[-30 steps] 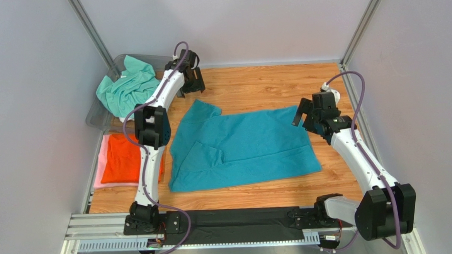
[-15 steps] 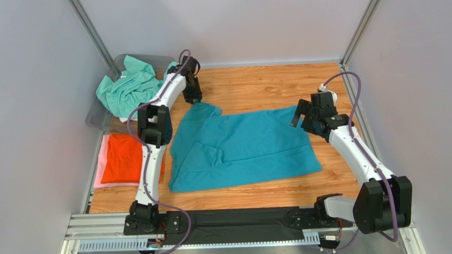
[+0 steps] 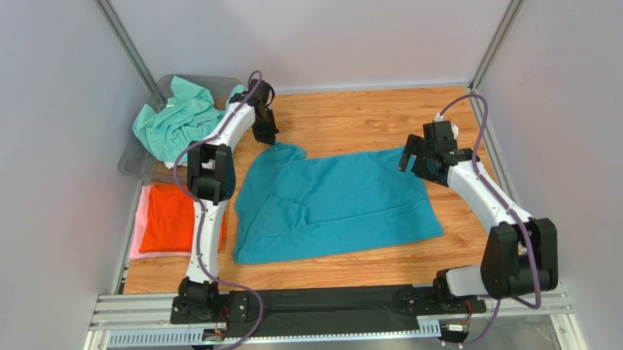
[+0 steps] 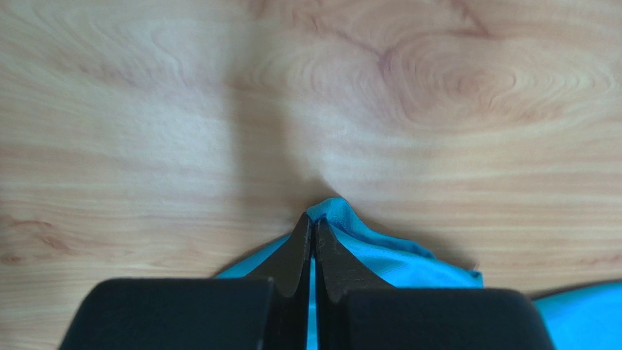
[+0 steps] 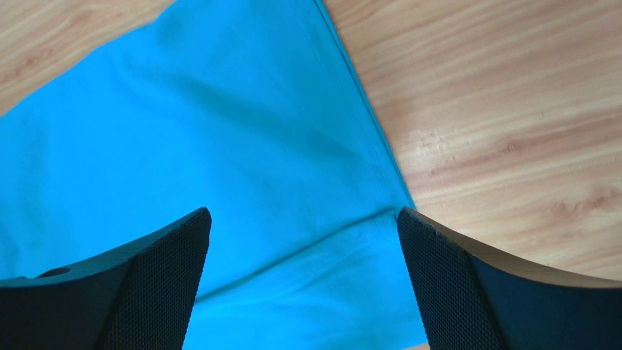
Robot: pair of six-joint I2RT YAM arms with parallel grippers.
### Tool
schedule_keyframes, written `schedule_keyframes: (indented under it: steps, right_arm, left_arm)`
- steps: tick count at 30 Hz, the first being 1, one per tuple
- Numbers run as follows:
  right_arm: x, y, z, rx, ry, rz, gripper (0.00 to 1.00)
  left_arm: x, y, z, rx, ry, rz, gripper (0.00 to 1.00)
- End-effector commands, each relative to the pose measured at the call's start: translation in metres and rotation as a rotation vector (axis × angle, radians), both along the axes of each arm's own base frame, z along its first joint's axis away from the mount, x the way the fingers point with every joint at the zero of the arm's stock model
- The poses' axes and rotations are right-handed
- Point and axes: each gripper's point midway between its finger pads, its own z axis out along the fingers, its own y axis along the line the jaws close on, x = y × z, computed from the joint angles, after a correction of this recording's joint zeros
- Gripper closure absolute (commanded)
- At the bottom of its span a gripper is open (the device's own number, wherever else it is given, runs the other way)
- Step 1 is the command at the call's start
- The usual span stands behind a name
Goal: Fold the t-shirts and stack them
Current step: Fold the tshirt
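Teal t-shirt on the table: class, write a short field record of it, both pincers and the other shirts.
teal t-shirt: spread out on the wooden table
left pincer: shut on its far-left corner
right pincer: open above its far-right corner
mint-green shirt: bunched in the grey bin
orange shirt: folded, on the pale pink shirt

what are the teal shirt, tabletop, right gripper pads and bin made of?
The teal t-shirt: soft matte cloth, probably cotton-like; it creases and has a stitched hem. The tabletop: wood grain with a faint sheen, possibly laminate. Pads of the right gripper: black, finely dimpled, rubbery or textured plastic. The bin: clear greyish plastic.
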Motion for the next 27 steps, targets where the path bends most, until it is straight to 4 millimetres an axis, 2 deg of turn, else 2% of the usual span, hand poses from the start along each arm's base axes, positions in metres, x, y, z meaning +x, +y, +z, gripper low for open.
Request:
schedule_keyframes:
  steps: [1, 2, 3, 4, 5, 6, 7, 8, 9, 10, 12, 13, 14, 15, 16, 21, 22, 25, 27]
  right_arm:
    - [0.048, 0.002, 0.015, 0.006, -0.086, -0.008, 0.00]
    - [0.055, 0.001, 0.014, 0.005, -0.080, -0.014, 0.00]
    - [0.071, 0.002, 0.023, 0.017, -0.100, -0.028, 0.00]
    - [0.080, 0.002, 0.009, 0.018, -0.060, -0.034, 0.00]
    - [0.088, 0.001, 0.007, 0.019, -0.055, -0.040, 0.02]
    - [0.106, 0.000, 0.019, 0.019, -0.087, -0.045, 0.03]
    - [0.113, -0.002, 0.003, 0.012, -0.047, -0.052, 0.05]
    - [0.121, -0.003, -0.001, 0.005, -0.044, -0.053, 0.07]
    - [0.138, -0.006, 0.010, -0.003, -0.076, -0.061, 0.09]
    - [0.144, -0.007, -0.009, -0.018, -0.029, -0.054, 0.16]
    - [0.157, -0.011, -0.014, -0.029, -0.016, -0.053, 0.21]
    - [0.167, -0.011, -0.021, -0.037, 0.003, -0.047, 0.22]
    - [0.170, -0.012, -0.025, -0.043, 0.013, -0.042, 0.22]
    - [0.172, -0.011, -0.037, -0.047, 0.040, -0.036, 0.22]
    - [0.178, -0.011, -0.035, -0.050, 0.031, -0.031, 0.23]
    - [0.184, -0.019, -0.058, -0.082, 0.079, -0.044, 0.25]
    - [0.182, -0.019, -0.066, -0.080, 0.101, -0.043, 0.29]
    - [0.175, -0.013, -0.075, -0.050, 0.132, -0.033, 0.41]
    - [0.171, -0.014, -0.079, -0.051, 0.142, -0.041, 0.44]
  left_arm:
    - [-0.005, -0.011, 0.045, -0.061, -0.068, -0.062, 1.00]
    - [-0.005, -0.012, 0.059, -0.074, -0.099, -0.067, 1.00]
    - [-0.011, -0.011, 0.056, -0.074, -0.085, -0.067, 1.00]
    - [-0.015, -0.012, 0.060, -0.081, -0.086, -0.071, 1.00]
    - [-0.015, -0.012, 0.075, -0.091, -0.120, -0.072, 1.00]
    - [-0.023, -0.010, 0.069, -0.088, -0.104, -0.071, 1.00]
    - [-0.022, -0.011, 0.084, -0.103, -0.142, -0.074, 1.00]
    - [-0.025, -0.011, 0.086, -0.110, -0.148, -0.075, 1.00]
    - [-0.033, -0.011, 0.079, -0.114, -0.132, -0.079, 1.00]
    - [-0.033, -0.014, 0.091, -0.137, -0.168, -0.087, 1.00]
    - [-0.041, -0.014, 0.087, -0.146, -0.158, -0.095, 1.00]
    - [-0.041, -0.015, 0.094, -0.156, -0.177, -0.097, 1.00]
    - [-0.042, -0.014, 0.095, -0.157, -0.180, -0.096, 1.00]
    - [-0.046, -0.013, 0.091, -0.150, -0.171, -0.091, 1.00]
    - [-0.045, -0.012, 0.095, -0.156, -0.188, -0.088, 1.00]
    - [-0.057, -0.014, 0.085, -0.177, -0.166, -0.082, 1.00]
    - [-0.056, -0.014, 0.088, -0.183, -0.181, -0.079, 1.00]
    - [-0.059, -0.014, 0.086, -0.187, -0.181, -0.069, 1.00]
    - [-0.060, -0.015, 0.086, -0.195, -0.178, -0.069, 1.00]
